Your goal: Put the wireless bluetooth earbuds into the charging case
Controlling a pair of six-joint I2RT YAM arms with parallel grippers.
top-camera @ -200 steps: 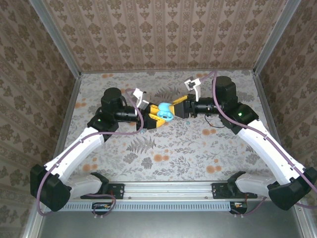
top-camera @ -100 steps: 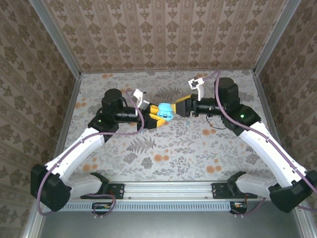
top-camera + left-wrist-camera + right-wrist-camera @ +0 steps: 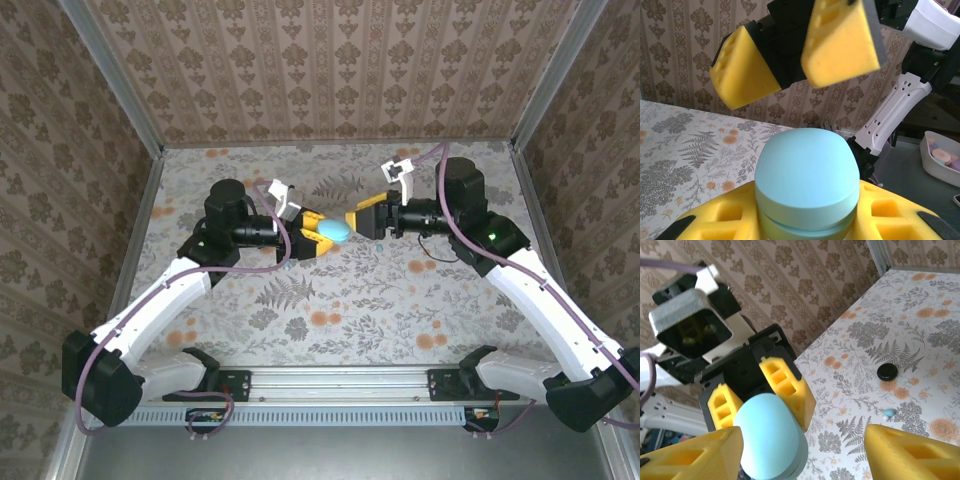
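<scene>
Nearest, both arms rise from their bases at the near edge and lean in over the middle of the table, wrists facing each other. The left gripper pinches the charging case, a closed pale-blue egg held off the table, with its domed end pointing right. Just right of it, the right gripper has its fingers spread around nothing. The case looks hard, smooth and rounded, so probably light but slippery. The dome is best taken across its broad sides, just clear of the seam near the left fingers. On the table to the left lie a teal earbud and a round black disc, the earbud tiny, likely to roll, and needing a fingertip pinch.
</scene>
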